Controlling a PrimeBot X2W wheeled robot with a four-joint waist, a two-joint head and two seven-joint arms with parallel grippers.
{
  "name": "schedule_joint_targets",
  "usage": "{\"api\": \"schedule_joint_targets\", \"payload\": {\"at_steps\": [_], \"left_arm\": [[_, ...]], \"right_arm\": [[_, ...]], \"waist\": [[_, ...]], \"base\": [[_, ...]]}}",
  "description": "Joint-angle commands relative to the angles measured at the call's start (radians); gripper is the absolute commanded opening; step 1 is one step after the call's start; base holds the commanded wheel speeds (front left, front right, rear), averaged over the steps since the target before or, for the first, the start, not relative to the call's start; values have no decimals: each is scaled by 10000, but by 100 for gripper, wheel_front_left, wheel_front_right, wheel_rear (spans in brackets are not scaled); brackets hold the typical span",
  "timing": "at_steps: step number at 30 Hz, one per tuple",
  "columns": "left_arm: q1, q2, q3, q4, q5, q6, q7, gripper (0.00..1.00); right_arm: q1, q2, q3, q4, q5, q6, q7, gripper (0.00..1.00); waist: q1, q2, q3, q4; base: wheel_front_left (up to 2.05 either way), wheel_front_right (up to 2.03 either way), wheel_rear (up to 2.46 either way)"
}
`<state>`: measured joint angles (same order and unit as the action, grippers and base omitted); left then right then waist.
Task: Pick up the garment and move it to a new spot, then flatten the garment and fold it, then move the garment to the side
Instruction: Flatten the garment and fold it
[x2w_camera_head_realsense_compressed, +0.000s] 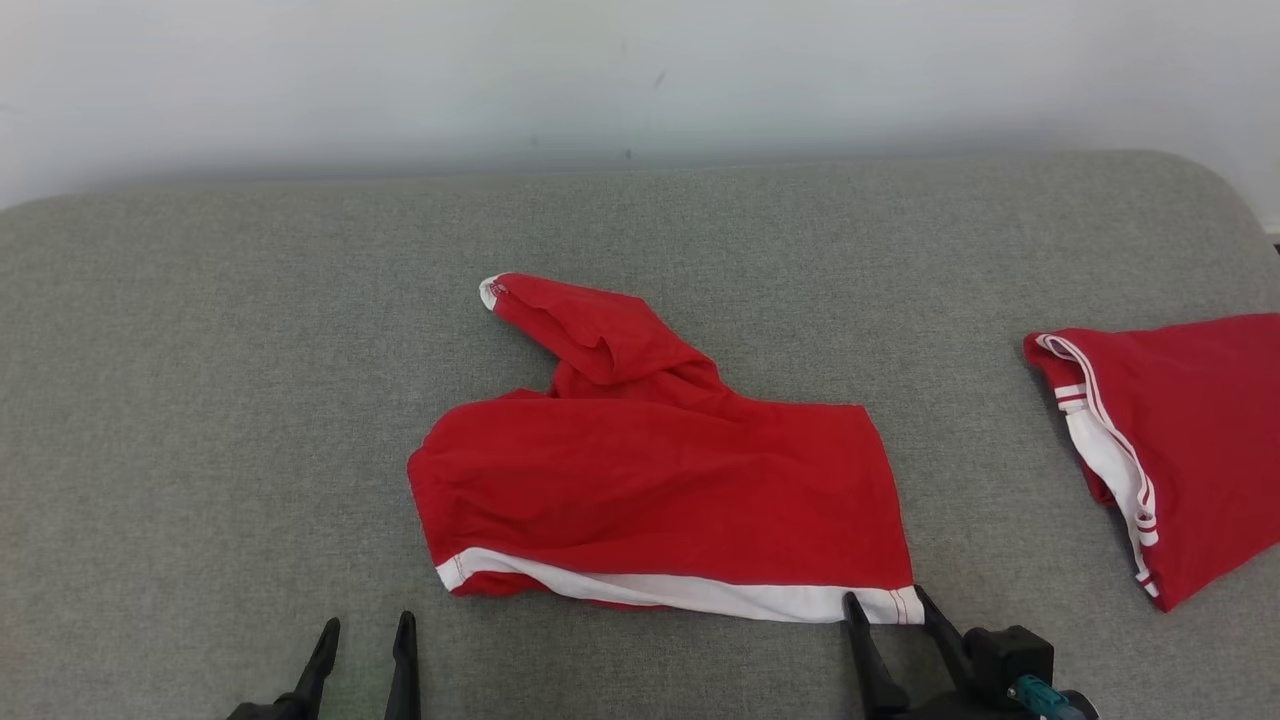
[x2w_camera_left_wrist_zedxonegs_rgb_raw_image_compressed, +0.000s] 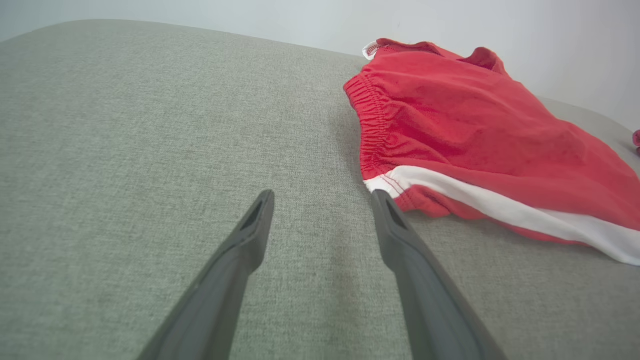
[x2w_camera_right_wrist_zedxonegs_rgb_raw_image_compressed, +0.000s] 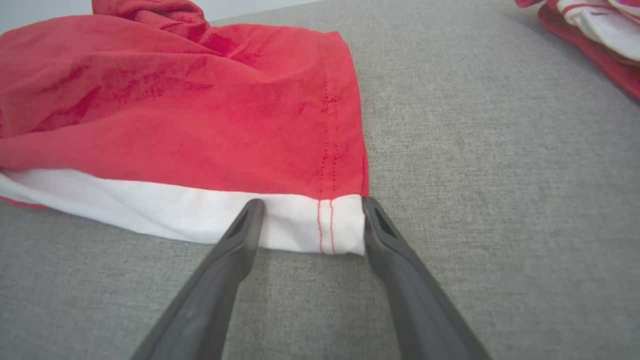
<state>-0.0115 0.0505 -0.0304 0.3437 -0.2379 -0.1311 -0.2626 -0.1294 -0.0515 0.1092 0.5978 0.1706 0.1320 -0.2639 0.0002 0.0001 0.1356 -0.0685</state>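
Garment (x2w_camera_head_realsense_compressed: 660, 490): L wrist shows waistband (x2w_camera_left_wrist_zedxonegs_rgb_raw_image_compressed: 372, 125), R wrist hem stitching (x2w_camera_right_wrist_zedxonegs_rgb_raw_image_compressed: 326, 220).

The second garment (x2w_camera_head_realsense_compressed: 1190, 440) is running off the head view's right edge, extent unclear. The garment (x2w_camera_left_wrist_zedxonegs_rgb_raw_image_compressed: 475, 125) is passing the left wrist view's right edge and the right wrist view's left edge. The left gripper (x2w_camera_head_realsense_compressed: 367, 622) and right gripper (x2w_camera_head_realsense_compressed: 885, 595) are being cut off at the head view's lower edge.

Grey cushion (x2w_camera_head_realsense_compressed: 200, 400) — red shorts (x2w_camera_head_realsense_compressed: 650, 480), second garment (x2w_camera_head_realsense_compressed: 1200, 430)
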Motion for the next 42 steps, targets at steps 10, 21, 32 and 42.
{"api": "schedule_joint_targets", "payload": {"at_steps": [10, 21, 32, 42], "left_arm": [[-281, 1, 3, -20, 33, 11, -28, 100], [-256, 1, -37, -2, -25, 11, -28, 100], [-333, 1, -118, -79, -141, 11, -28, 100], [-526, 4, -969, 110, -1280, 10, -28, 100]], "right_arm": [[11, 14, 272, -302, 590, -32, 5, 95], [254, 13, 177, -504, 867, -32, 5, 56], [101, 2, -54, -504, 630, -32, 5, 0], [148, -56, -313, -573, 285, -32, 5, 0]], "waist": [[-2, -1, 149, -126], [-2, -1, 106, -202], [-2, -1, 216, -207], [-2, -1, 353, -242]], "base": [[0, 0, 0], [0, 0, 0], [0, 0, 0], [0, 0, 0]]}}
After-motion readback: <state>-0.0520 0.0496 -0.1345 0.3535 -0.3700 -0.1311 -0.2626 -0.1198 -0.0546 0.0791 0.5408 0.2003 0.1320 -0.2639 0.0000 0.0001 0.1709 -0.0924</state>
